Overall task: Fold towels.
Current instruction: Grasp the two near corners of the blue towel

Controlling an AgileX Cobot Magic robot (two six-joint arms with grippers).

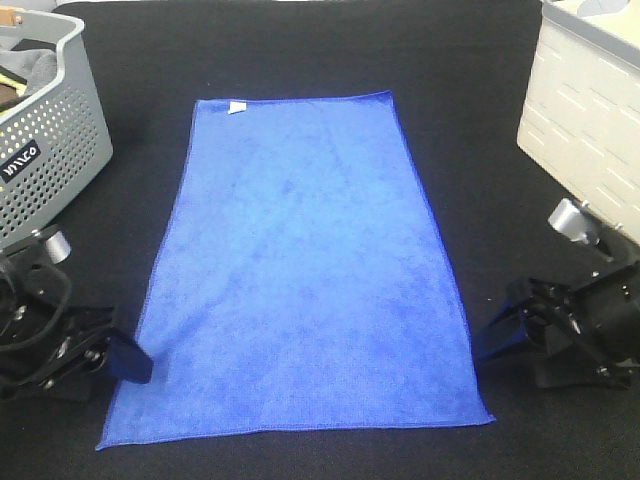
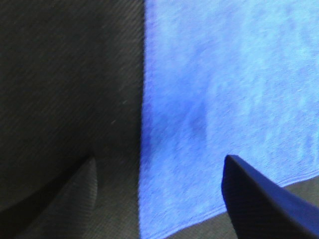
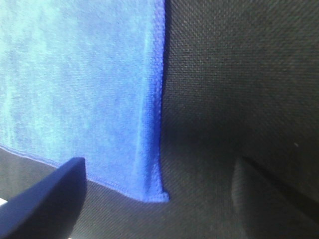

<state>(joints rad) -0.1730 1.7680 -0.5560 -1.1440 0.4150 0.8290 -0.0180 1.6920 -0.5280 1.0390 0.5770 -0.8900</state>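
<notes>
The black worktop (image 1: 300,50) carries the royal-blue towel (image 1: 300,270), spread flat and unfolded down its middle, with a perforated grey basket (image 1: 50,150) at the far left and a cream crate (image 1: 585,120) at the far right. The left fingers (image 1: 125,360) are spread wide and empty, straddling the towel's near left edge, and the right fingers (image 1: 495,340) gape likewise at its near right corner, gripping nothing. A small white tag (image 1: 236,106) sits on the towel's far short edge.

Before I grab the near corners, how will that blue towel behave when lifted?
Probably floppy: the blue towel lies thin and flat on the black table, so lifted corners would likely sag. Its fuzzy pile should grip, not slip. Pushed, it may bunch rather than slide.
</notes>
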